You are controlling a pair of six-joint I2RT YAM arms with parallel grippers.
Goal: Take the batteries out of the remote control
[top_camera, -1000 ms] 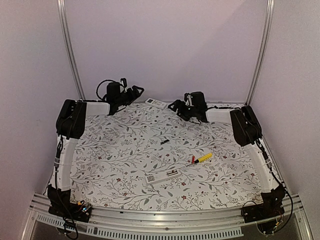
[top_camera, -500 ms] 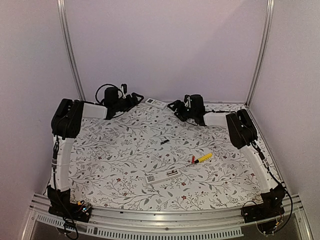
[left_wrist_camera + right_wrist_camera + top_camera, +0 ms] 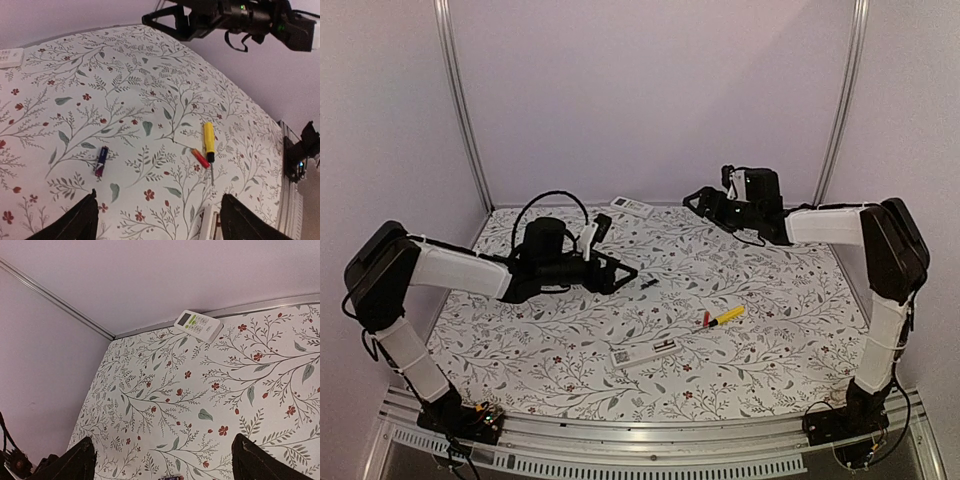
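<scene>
The slim white remote control (image 3: 645, 352) lies on the flowered table near the front, and its end shows in the left wrist view (image 3: 210, 227). The dark battery (image 3: 648, 284) lies loose mid-table, also seen in the left wrist view (image 3: 101, 160). The reddish battery (image 3: 705, 319) lies next to the yellow-handled screwdriver (image 3: 727, 316); both show in the left wrist view, battery (image 3: 201, 158) and screwdriver (image 3: 209, 145). My left gripper (image 3: 620, 268) hovers open and empty left of the dark battery. My right gripper (image 3: 698, 200) is open and empty at the back.
A broader white remote (image 3: 632, 207) lies at the back wall, also in the right wrist view (image 3: 199, 325). Lilac walls and metal rails (image 3: 460, 100) close in the table on three sides. The right arm (image 3: 240, 15) reaches across the far side.
Both arms have unfolded from the back. The left gripper swung forward to mid-table near the dark battery; the right gripper rose and stays at the back. Nothing on the table moved.
</scene>
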